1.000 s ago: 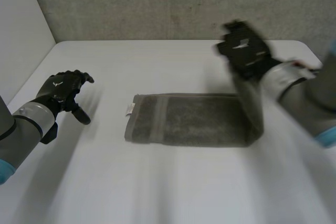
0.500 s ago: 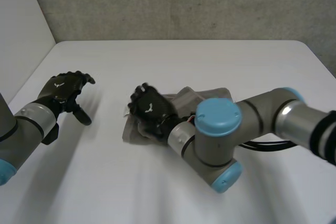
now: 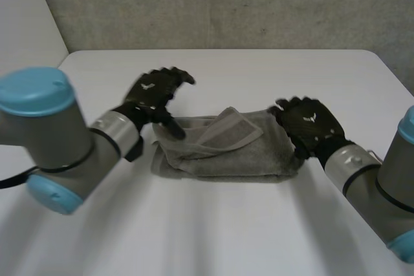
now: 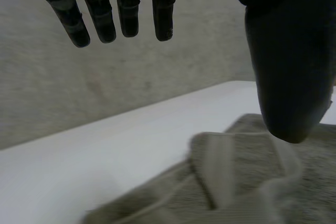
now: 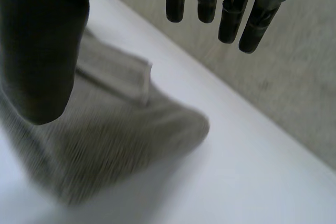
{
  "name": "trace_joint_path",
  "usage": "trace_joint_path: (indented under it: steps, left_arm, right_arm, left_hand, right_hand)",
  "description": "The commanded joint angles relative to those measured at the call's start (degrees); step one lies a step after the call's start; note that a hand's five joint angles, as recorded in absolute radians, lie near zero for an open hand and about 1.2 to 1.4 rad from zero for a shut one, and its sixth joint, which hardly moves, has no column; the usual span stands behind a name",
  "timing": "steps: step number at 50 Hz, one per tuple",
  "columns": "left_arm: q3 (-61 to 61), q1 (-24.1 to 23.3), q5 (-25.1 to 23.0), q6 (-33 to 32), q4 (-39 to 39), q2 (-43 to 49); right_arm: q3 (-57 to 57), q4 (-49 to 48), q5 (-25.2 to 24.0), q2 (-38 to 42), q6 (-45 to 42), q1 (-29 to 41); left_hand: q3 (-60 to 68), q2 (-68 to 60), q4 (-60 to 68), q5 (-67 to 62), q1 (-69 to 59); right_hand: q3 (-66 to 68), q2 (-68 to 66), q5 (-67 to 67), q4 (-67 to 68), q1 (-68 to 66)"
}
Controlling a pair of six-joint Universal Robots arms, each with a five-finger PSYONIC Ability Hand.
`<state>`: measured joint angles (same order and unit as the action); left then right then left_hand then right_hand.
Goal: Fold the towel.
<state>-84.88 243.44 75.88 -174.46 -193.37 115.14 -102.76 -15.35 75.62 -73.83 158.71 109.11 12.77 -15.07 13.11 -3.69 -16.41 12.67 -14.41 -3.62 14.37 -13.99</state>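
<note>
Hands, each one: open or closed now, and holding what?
Left hand: open, holding nothing, over the towel's left end.
Right hand: open, holding nothing, at the towel's right end.

Centre: grey-brown towel (image 3: 223,163) with a paler woven band across its flap. White surface (image 3: 213,231). Black left hand (image 3: 154,92) and right hand (image 3: 310,124), each bearing a small white mark. Upper frame: mottled grey wall (image 3: 226,4).

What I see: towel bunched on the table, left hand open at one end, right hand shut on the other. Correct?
No: the right hand is open, fingers straight, holding nothing at its end of the towel; the right wrist view shows it.
</note>
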Motion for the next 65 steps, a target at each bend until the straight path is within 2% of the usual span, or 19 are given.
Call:
trace_joint_path:
  steps: [1,11,20,24,26,28,29,30,32,33,35,36,38,39,41,48,54,59,65]
  left_arm:
    - [5.69,-4.2,0.15,0.0,1.5,7.99]
    - [11.4,-6.22,3.13,-1.84,2.47,16.25]
    - [11.58,-6.31,5.42,-7.12,6.15,17.57]
    - [11.58,-6.22,5.77,-7.47,7.47,17.66]
    - [11.67,-6.22,6.04,-7.39,7.48,17.75]
    - [12.02,-6.22,7.26,-7.21,7.39,18.19]
    - [12.02,-6.22,7.27,-7.21,7.39,18.19]
    - [12.28,-6.13,8.14,-7.04,7.21,18.36]
    - [12.63,-6.04,9.19,-6.77,7.13,18.45]
    - [12.63,-5.96,10.07,-6.6,7.13,18.36]
    - [12.55,-5.87,10.86,-6.51,7.13,18.19]
    - [12.37,-5.78,11.66,-6.42,7.04,17.93]
    - [12.02,-5.69,12.27,-5.81,7.04,17.58]
    - [11.67,-5.52,12.71,-4.76,7.04,17.49]
    - [11.23,-5.52,12.98,-3.44,7.04,17.4]
    - [6.93,-3.59,13.07,2.71,7.04,14.15]
    - [5.25,-1.39,13.51,3.25,7.04,13.71]
    - [4.9,1.95,16.75,3.34,7.04,13.79]
    - [4.99,2.83,17.9,3.34,6.95,13.88]
  right_arm:
    - [-2.8,0.76,-0.38,2.45,-0.51,-1.79]
    - [-2.27,0.06,-2.05,7.29,-0.68,-1.36]
    - [-1.75,-0.38,-2.05,7.91,-0.77,-1.18]
    - [-1.57,-0.64,-2.05,8.17,-0.77,-1.18]
    - [-1.48,-0.64,-2.05,8.26,-0.77,-1.18]
    - [-1.48,-0.73,-2.14,8.44,-0.86,-1.18]
    - [-1.48,-0.82,-2.14,8.61,-1.12,-1.18]
    - [-1.48,-0.82,-2.14,8.61,-1.12,-1.18]
    - [-1.57,-1.34,-2.14,8.87,-2.26,-1.18]
    - [-1.57,-1.34,-2.14,8.87,-2.27,-1.18]
    - [-1.57,-1.96,-2.4,9.49,-3.31,-1.18]
    - [-1.57,-1.96,-2.4,9.49,-3.32,-1.18]
    - [-1.66,-2.4,-2.93,10.36,-4.63,-1.18]
    - [-1.66,-2.4,-2.93,10.37,-4.64,-1.18]
    - [-1.48,-2.49,-3.37,11.33,-6.04,-1.18]
    - [-1.4,-2.57,-3.46,11.86,-7.71,-1.18]
    - [-1.48,-2.4,-3.63,11.6,-8.33,-1.09]
    - [-1.48,-1.87,-3.63,11.42,-8.77,-1.09]
    - [-1.66,-1.78,-3.63,11.16,-8.86,-0.92]
  left_hand:
    - [-2.77,-0.02,-3.11,-1.4,1.31]
    - [-2.77,-7.92,-3.11,-9.3,-6.59]
    - [-2.77,-11.62,-3.11,-13.0,-10.29]
    - [-2.77,-13.13,-3.11,-14.51,-11.79]
    - [-2.77,-18.18,-3.11,-19.56,-16.85]
    - [-2.77,-37.1,-3.11,-38.48,-35.77]
    - [-2.77,-37.19,-3.11,-38.57,-35.86]
    - [-2.77,-43.52,-3.11,-44.9,-42.19]
    - [-2.77,-46.92,-3.11,-48.3,-45.58]
    - [-2.77,-48.95,-3.11,-50.33,-47.62]
    - [-2.77,-51.13,-3.11,-52.51,-49.8]
    - [-2.77,-52.65,-3.11,-54.03,-51.32]
    - [-2.77,-52.83,-3.11,-54.22,-51.5]
    - [-2.77,-52.84,-3.11,-54.22,-51.5]
    - [-2.77,-52.84,-3.11,-54.22,-51.5]
    - [-2.77,-52.17,-3.11,-53.55,-50.83]
    - [-2.77,-52.0,-3.11,-53.38,-50.66]
    - [-2.77,-50.15,-3.11,-51.53,-48.82]
    - [-2.77,-49.64,-3.11,-51.02,-48.31]
  right_hand:
    - [-2.67,3.18,2.4,-4.37,2.76]
    - [-2.67,-2.91,-3.7,-4.37,-3.33]
    - [-2.67,-2.91,-3.7,-4.37,-3.33]
    - [-2.67,-3.08,-3.86,-4.37,-3.49]
    - [-2.67,-3.74,-4.53,-4.37,-4.16]
    - [-2.67,-5.77,-6.56,-4.37,-6.19]
    - [-2.67,-10.93,-11.72,-4.37,-11.35]
    - [-2.67,-10.98,-11.77,-4.37,-11.4]
    - [-2.67,-25.38,-26.16,-4.37,-25.79]
    - [-2.67,-25.45,-26.24,-4.37,-25.87]
    - [-2.67,-42.53,-43.31,-4.37,-42.94]
    - [-2.67,-42.61,-43.39,-4.37,-43.02]
    - [-2.67,-56.5,-57.28,-4.37,-56.91]
    - [-2.67,-56.57,-57.35,-4.37,-56.99]
    - [-2.67,-65.57,-66.35,-4.37,-65.99]
    - [-2.67,-65.59,-66.38,-4.37,-66.01]
    - [-2.67,-65.59,-66.38,-4.37,-66.01]
    - [-2.67,-65.59,-66.38,-4.37,-66.01]
    - [-2.67,-65.59,-66.38,-4.37,-66.01]
